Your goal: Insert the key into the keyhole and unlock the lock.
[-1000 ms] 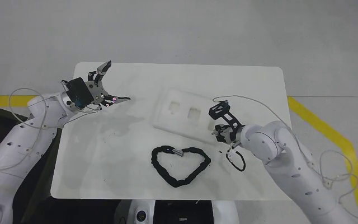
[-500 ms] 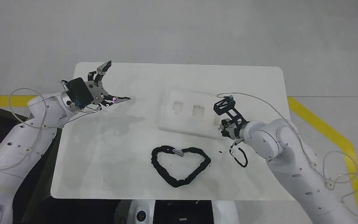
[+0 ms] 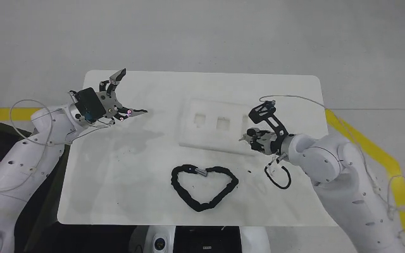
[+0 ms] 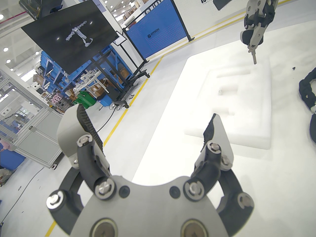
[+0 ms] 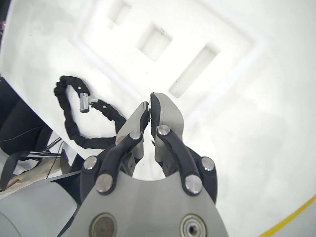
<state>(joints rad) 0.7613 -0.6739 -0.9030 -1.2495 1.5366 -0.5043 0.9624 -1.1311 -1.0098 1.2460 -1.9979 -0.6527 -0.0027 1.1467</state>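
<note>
The left claw [image 3: 134, 92] is spread wide by the surface's [image 3: 120, 190] far left corner. The chain lock [image 3: 218, 193] is laid near the front edge, its cylinder [image 5: 83, 103] lengthwise along it, nearer the right claw [image 3: 249, 136], clamped on the key [image 4: 253, 56] over the foam tray [image 3: 188, 129]; the keyhole cannot be discerned.

The left arm is bent at the elbow, its left gripper [image 3: 133, 92] held out sideways with both fingers spread wide apart. The right arm angles inward from the opposite side, the right gripper [image 3: 249, 135] tipped downward, fingers pinched together on a key [image 4: 253, 57].
</note>
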